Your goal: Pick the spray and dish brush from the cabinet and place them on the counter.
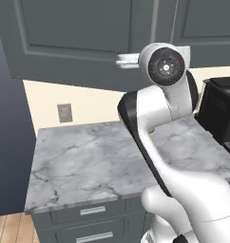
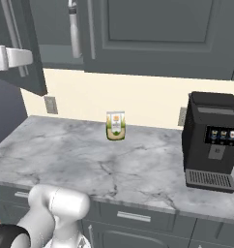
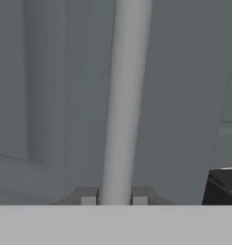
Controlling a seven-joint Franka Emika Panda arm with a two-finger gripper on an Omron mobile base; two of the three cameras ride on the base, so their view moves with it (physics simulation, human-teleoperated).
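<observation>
While the cabinet door [image 1: 74, 42] stands swung outward over the counter [image 1: 88, 156], the left base view shows the arm raised with its hand up at the door's lower edge; the slab beneath carries neither task item. From the right base view, the same door [image 2: 22, 48] appears edge-on at upper left with the hand beside it, a slim white item with a dark band stands nearby, and a strip of the grey inner shelf [image 2: 61, 54] shows between them; on the counter [image 2: 65, 155] stand a green-and-cream pouch [image 2: 116, 126] and a black coffee machine [image 2: 211, 140]. Seen from the hand view, the gripper [image 3: 114, 197] is clenched on the door handle [image 3: 125, 95] — one fingertip at each side of the bar. Judged from this, the opening step is in hand, and one of the task items can be made out in the cabinet. Next comes letting go of the bar, drawing clear of the door, and reaching onto the shelf — without knocking the door back.
</observation>
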